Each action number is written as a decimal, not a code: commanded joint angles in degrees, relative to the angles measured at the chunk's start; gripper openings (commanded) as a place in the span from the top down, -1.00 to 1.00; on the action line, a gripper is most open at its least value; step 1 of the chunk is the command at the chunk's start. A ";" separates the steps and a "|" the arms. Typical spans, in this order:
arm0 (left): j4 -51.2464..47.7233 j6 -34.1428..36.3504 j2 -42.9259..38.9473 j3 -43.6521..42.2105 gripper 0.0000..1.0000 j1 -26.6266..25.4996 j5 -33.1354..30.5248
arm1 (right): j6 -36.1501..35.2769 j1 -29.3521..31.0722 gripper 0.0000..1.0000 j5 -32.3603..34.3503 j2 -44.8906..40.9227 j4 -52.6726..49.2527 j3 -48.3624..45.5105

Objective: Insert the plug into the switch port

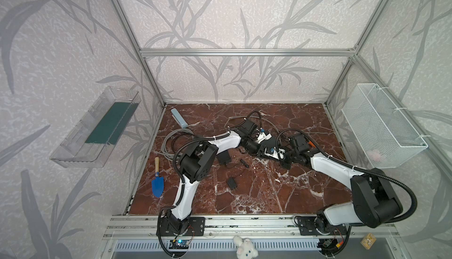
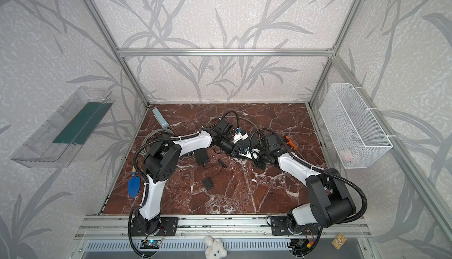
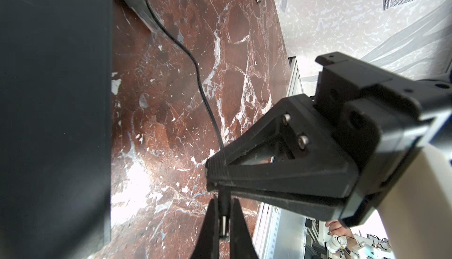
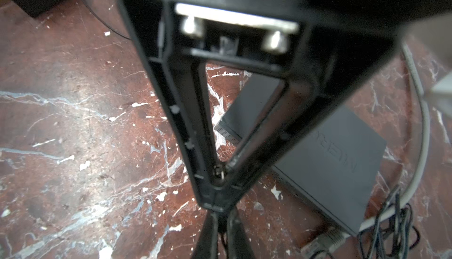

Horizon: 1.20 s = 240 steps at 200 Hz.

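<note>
Left fingers (image 3: 210, 226) are pinching the barrel plug (image 3: 224, 221) right up close, over the marble bench (image 3: 171, 123). Just past that, the right fingers (image 3: 217, 172) are clamped tight on the plug's back end. Dark network switch (image 4: 337, 152) lies flat just beside them, with the black cable (image 3: 195, 66) trailing off behind.

The tabletop (image 4: 73, 123) under me gleams, polished red-brown marble look. My left gripper (image 3: 225, 200) is matt black plastic, finely ridged. Now the plug (image 3: 224, 208): black plastic barrel, shiny metal tip. And the switch (image 4: 342, 152): smooth matt grey casing.
</note>
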 commanded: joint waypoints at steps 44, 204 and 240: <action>5.43 -5.21 -2.19 -2.89 0.42 0.94 -3.57 | 5.20 0.33 1.00 2.03 -2.59 -2.64 -1.09; -1.36 4.17 -0.26 9.58 -0.22 3.29 -42.76 | 24.78 -7.71 0.99 11.36 15.12 -23.19 17.54; -3.20 6.95 3.60 14.48 -0.29 2.45 -44.81 | 24.20 -8.21 0.99 11.93 22.30 -24.01 22.49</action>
